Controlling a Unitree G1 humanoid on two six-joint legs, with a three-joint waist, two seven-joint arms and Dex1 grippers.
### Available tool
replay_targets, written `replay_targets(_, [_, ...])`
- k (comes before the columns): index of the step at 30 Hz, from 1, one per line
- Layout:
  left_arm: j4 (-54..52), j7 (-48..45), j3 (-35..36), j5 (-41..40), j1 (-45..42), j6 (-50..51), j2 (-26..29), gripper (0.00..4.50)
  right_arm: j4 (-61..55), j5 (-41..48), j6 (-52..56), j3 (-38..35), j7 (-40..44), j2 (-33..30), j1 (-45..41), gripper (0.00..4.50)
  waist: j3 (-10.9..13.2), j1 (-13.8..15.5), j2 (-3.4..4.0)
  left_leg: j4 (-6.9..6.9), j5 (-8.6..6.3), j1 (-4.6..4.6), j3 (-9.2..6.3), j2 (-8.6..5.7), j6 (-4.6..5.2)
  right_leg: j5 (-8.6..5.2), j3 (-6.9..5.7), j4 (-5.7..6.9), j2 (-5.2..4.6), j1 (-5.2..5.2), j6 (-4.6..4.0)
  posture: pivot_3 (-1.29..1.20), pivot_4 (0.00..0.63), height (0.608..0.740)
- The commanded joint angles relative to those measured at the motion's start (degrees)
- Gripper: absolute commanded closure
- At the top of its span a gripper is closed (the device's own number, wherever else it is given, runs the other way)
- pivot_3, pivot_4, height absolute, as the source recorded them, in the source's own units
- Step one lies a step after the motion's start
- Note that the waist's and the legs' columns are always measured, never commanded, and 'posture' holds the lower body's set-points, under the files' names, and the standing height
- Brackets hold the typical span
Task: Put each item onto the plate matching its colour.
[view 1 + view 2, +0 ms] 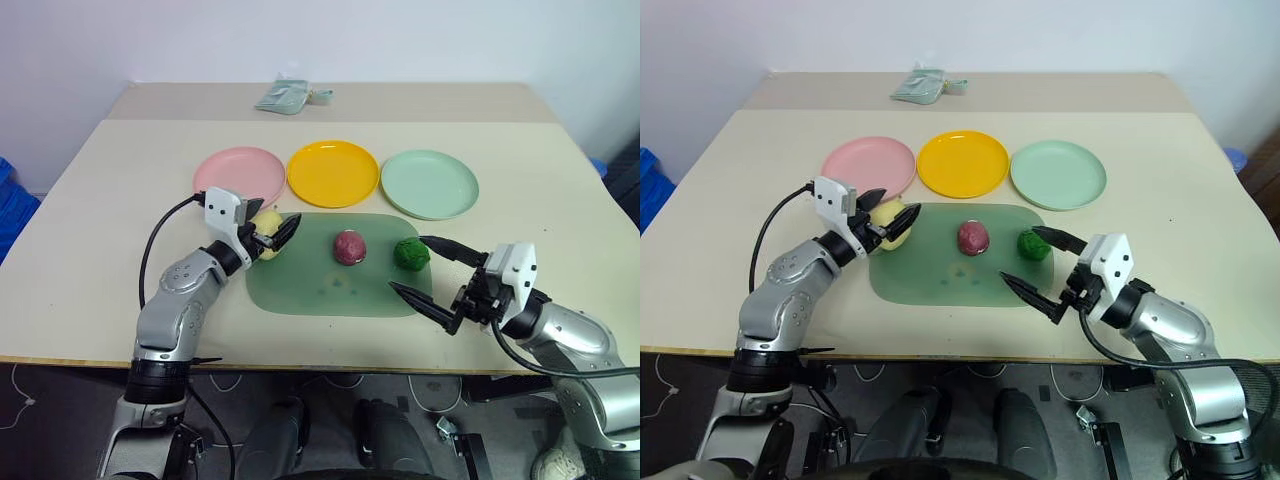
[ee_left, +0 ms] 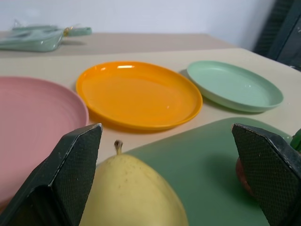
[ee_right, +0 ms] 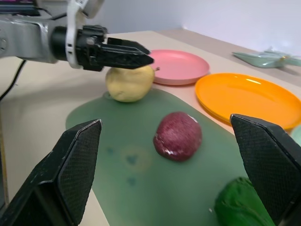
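Lower right of the head view, the right gripper [image 1: 432,270] waits spread and empty just before the green ball [image 1: 410,254], likely its later pick. At centre, on the mat [image 1: 300,285], sit the red ball [image 1: 349,247] and, left of it, the pear [image 1: 266,233], which the left gripper [image 1: 268,234] straddles with spread fingers, ready to close. Above lie the pink plate [image 1: 238,172], yellow plate [image 1: 333,172] and green plate [image 1: 430,183], all empty on the worktop [image 1: 90,250].

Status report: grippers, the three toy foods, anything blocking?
Left gripper open around yellow fruit, not closed. Right gripper open, empty, near green ball. All three foods on green mat; plates bare. Nothing in the way.
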Motion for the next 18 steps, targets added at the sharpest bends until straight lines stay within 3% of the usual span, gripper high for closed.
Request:
replay_targets(1, [-5.25, -0.53, 2.7, -2.04, 0.65, 1.26, 1.82, 0.0, -2.53, 0.63, -1.26, -1.82, -0.24, -0.08, 0.66, 0.04, 0.0, -0.04, 0.0, -0.01, 0.0, 0.0, 0.0, 0.0, -0.01, 0.0, 0.0, 0.0, 0.0, 0.0, 0.0, 0.0, 0.15, 0.74])
replay_targets(18, [-9.04, -2.8, 6.12, -8.51, 0.69, 12.96, 9.25, 0.0, -1.46, 1.47, 0.87, -2.15, 0.41, -1.19, -1.18, 0.04, 0.0, -0.05, 0.0, -0.02, 0.0, 0.01, 0.0, 0.01, 0.0, -0.01, 0.0, 0.0, 0.0, -0.01, -0.02, 0.0, 0.15, 0.74])
